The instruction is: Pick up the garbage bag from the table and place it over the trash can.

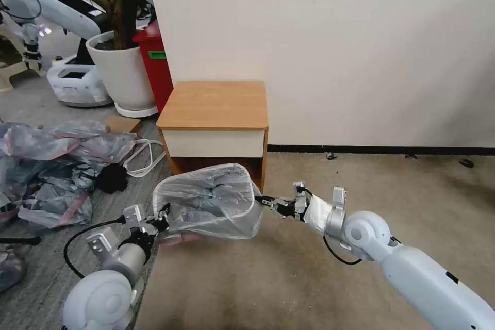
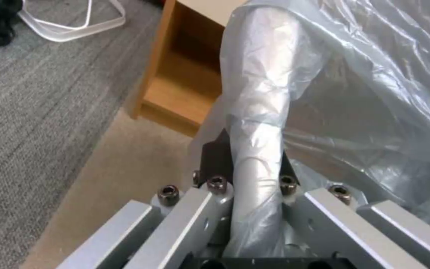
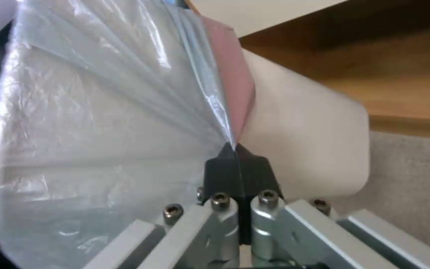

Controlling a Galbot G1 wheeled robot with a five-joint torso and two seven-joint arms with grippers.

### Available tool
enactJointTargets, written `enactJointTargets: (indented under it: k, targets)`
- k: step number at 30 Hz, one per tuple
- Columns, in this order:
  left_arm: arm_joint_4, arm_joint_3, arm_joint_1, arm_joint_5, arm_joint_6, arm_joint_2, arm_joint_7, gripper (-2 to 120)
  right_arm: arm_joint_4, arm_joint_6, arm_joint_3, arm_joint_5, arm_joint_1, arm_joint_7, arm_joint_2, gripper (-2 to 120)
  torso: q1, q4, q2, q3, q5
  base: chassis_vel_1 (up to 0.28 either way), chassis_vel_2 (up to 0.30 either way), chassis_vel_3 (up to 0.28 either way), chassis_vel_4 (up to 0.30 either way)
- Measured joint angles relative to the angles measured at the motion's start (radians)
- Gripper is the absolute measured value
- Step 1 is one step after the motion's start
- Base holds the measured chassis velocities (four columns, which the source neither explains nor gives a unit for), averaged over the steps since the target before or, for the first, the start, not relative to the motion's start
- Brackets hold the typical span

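Here, from the head, the garbage bag (image 1: 211,201) is stretched over the trash can (image 1: 247,216) in front of the table (image 1: 214,105), left claw (image 1: 161,220) and right claw (image 1: 269,202) each clamped on an edge; pull down evenly, I think. At the left wrist, film bunches between the fingers (image 2: 215,157). At the right wrist, pinkish edge meets beige can wall (image 3: 309,149); the bag heap (image 1: 51,165) lies left.

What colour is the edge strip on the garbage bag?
Pinkish-red, clearest in the right wrist view, where the garbage bag is pinched by the right claw.
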Motion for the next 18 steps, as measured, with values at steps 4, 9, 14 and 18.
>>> enactJointTargets:
  k: [4,9,14,18]
  targets:
    - [-0.008,0.000,0.001,-0.014,0.001,0.000,-0.002,3,-0.010,0.028,-0.007,-0.015,0.001,0.018,0.007,0,0.000,0.0000,0.000,0.000,0.0000,0.000,0.000,0.000,0.000]
    - [-0.032,-0.005,0.007,-0.063,0.019,0.000,-0.015,3,-0.026,0.064,-0.016,-0.046,0.007,0.023,0.017,0,0.000,0.0000,0.000,0.000,0.0000,0.000,0.000,0.000,0.000]
    - [-0.059,-0.011,0.019,-0.099,0.038,-0.004,-0.032,3,-0.052,0.101,-0.034,-0.081,0.014,0.045,0.031,0,0.000,0.0001,0.000,0.000,0.0000,0.000,0.000,0.000,0.000]
    - [-0.073,-0.013,0.030,-0.111,0.047,-0.008,-0.035,3,-0.075,0.125,-0.048,-0.098,0.022,0.074,0.045,0,0.000,0.0000,0.000,0.000,0.0000,0.000,0.000,0.000,0.000]
